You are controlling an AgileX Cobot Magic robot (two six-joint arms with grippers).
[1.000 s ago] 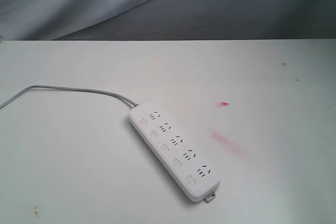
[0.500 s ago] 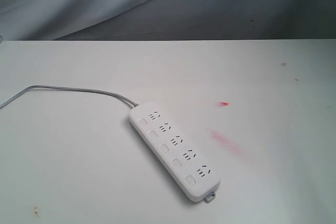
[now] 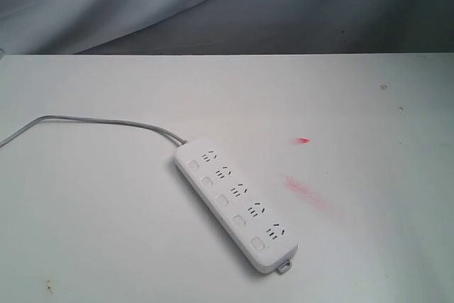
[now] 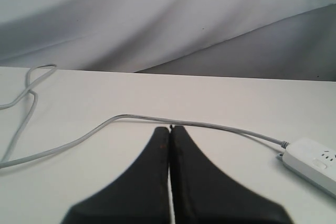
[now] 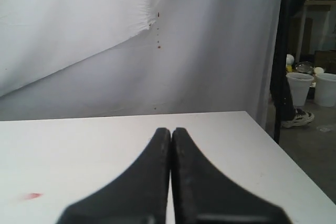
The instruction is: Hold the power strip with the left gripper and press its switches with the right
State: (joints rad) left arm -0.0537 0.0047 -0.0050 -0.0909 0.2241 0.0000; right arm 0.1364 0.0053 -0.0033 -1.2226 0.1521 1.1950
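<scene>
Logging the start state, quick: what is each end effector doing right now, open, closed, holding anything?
Left end effector: closed, holding nothing, not touching the power strip.
Right end effector: closed, holding nothing.

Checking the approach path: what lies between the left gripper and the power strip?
In the left wrist view, only the grey cord over bare table separates left gripper from power strip.

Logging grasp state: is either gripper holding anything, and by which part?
Nothing is held. The left gripper and right gripper are shut and empty; the power strip lies untouched.
</scene>
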